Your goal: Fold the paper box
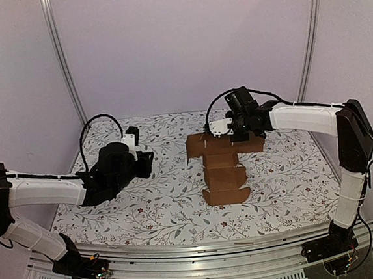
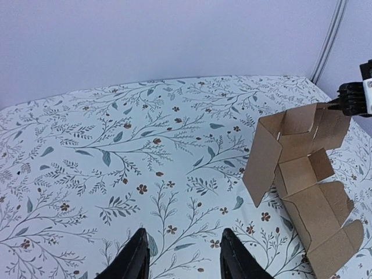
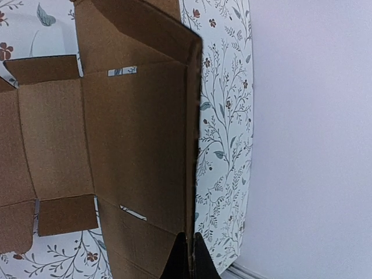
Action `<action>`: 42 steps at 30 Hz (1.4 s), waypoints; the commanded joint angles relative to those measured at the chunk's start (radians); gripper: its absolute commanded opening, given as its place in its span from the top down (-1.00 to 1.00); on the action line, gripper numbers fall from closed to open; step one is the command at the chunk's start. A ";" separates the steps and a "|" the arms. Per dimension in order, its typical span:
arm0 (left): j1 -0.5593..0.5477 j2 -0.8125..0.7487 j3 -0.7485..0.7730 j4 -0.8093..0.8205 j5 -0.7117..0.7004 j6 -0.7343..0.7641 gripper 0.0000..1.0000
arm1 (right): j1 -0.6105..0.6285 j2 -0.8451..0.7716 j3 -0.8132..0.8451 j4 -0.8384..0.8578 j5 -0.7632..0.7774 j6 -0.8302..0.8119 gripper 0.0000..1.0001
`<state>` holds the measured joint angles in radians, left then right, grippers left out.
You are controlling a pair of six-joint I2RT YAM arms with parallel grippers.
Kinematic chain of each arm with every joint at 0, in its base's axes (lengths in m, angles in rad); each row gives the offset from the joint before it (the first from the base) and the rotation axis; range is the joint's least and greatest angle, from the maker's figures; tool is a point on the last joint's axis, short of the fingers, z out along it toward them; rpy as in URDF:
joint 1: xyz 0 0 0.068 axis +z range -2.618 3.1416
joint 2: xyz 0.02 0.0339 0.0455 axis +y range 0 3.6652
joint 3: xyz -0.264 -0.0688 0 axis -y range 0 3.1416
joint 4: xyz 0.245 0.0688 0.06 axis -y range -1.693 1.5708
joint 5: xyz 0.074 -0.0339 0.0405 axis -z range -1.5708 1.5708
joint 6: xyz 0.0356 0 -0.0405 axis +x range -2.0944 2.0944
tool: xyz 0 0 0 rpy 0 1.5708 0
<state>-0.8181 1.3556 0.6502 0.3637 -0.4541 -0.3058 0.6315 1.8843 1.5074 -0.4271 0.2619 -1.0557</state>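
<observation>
Overhead view of a counter covered in a flower-and-leaf print, with my two arms reaching in from its near edge.

The paper box is a plain brown cardboard cut-out, only partly folded. It lies right of the counter's centre. Its long axis runs from the far edge toward the near edge, with a cross-bar of side panels at the far end and a scalloped tab at the near end.

My right gripper is at that far end. In the right wrist view its gripper has its fingers pressed together on the edge of a cardboard panel, so it is clamped on the box. The left wrist view shows this far section of the box lifted and standing up off the cloth.

My left gripper hangs over the left half of the counter, well apart from the cardboard. Its fingers stand apart with nothing between them — only printed cloth below.

From the left gripper the box lies to the right, side-on, with its raised side flap facing me. I judge the right arm is the anchor here, and the left must cross rightward to reach that flap — coming at it across the box's long axis, not along it.
</observation>
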 commanded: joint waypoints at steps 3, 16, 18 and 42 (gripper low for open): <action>0.062 0.144 -0.008 0.051 0.118 -0.099 0.15 | 0.091 -0.023 -0.204 0.558 0.166 -0.239 1.00; 0.106 0.535 0.264 0.092 0.392 0.024 0.11 | 0.132 0.031 -0.433 1.023 0.116 -0.384 1.00; 0.106 0.564 0.296 0.087 0.407 0.047 0.11 | 0.131 0.036 -0.438 1.026 0.104 -0.385 1.00; 0.050 0.729 0.475 0.060 0.505 0.208 0.09 | 0.150 0.007 -0.542 0.921 0.057 -0.335 1.00</action>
<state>-0.7494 2.0659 1.0958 0.4194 0.0380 -0.1390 0.7639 1.9026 0.9936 0.5426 0.3557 -1.3968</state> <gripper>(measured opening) 0.457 0.022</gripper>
